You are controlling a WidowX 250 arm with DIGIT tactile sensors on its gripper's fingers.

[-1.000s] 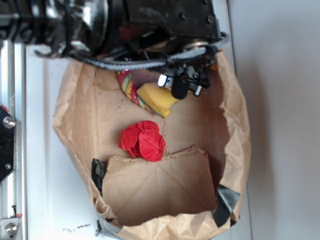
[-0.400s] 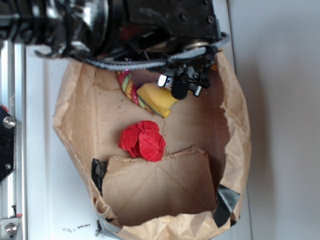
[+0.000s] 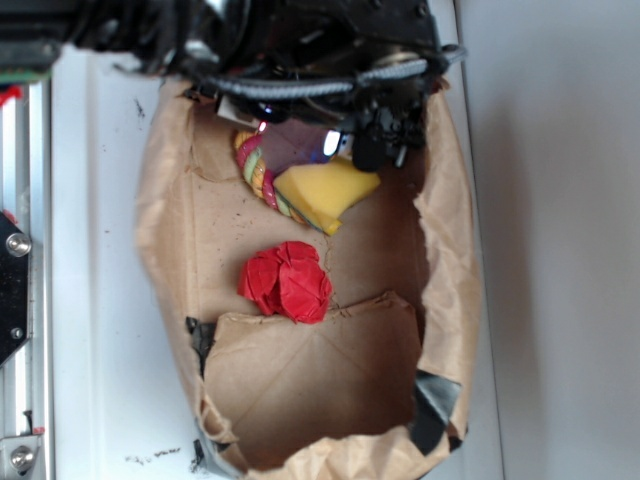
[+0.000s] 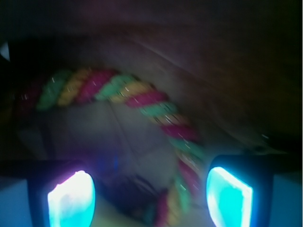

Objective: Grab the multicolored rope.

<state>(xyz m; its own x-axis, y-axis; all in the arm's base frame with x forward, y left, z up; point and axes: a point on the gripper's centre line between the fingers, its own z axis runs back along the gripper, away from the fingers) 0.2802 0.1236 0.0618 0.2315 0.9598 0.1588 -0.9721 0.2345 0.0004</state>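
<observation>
From outside, my arm hides the upper end of the multicolored rope [image 3: 262, 178] and the top of the paper bag [image 3: 160, 230]; my gripper [image 3: 362, 140] is a dark tangle, jaw spacing unreadable; my wrist view is dim and smeared, the rope's lower end cut off by the bottom edge.

A white table [image 3: 100, 300] carrying an open brown paper bag [image 3: 165, 240]

The bag stands upright on the table, its mouth open to the view; inside rest a multicolored rope [image 3: 262, 178], a yellow sponge [image 3: 325, 195] and a red cloth ball [image 3: 285, 281].
</observation>
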